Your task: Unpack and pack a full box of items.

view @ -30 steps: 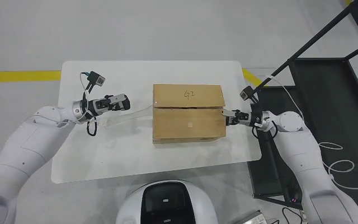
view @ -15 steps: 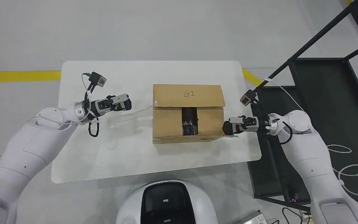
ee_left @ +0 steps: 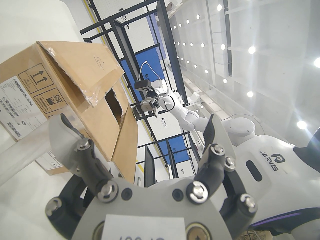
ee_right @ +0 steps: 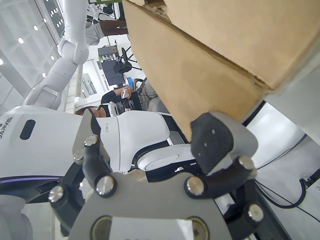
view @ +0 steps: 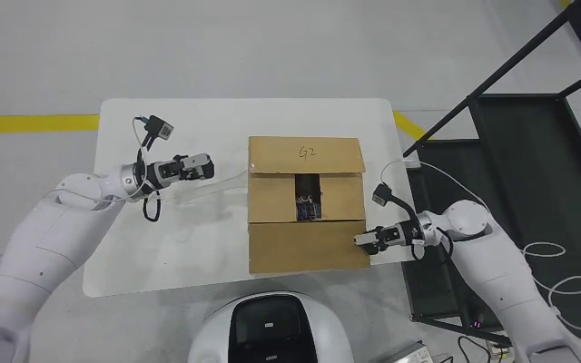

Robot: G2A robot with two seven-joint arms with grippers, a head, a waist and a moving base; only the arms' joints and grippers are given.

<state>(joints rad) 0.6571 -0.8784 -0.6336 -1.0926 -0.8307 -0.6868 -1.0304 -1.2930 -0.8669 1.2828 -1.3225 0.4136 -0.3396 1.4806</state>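
Observation:
A brown cardboard box (view: 307, 156) stands mid-table. Its far flap lies shut, while the near flap (view: 309, 247) is folded out flat toward the table's front. Between the inner flaps a gap (view: 307, 201) shows dark items inside. My right gripper (view: 361, 241) is open at the near flap's right corner, one pad (ee_right: 212, 138) touching the flap (ee_right: 200, 76) edge. My left gripper (view: 201, 167) hovers open left of the box (ee_left: 75, 71). A clear tape strip (view: 225, 181) runs from the box's left side out over the table.
The white table (view: 136, 254) has free room to the left and behind the box. A black metal rack (view: 517, 172) stands close off the table's right edge, beside my right arm. The folded-out flap reaches almost to the front edge.
My right gripper has moved toward the table's front, and the near flap has swung open with it, uncovering the inner flaps and the gap. The left arm has stayed put.

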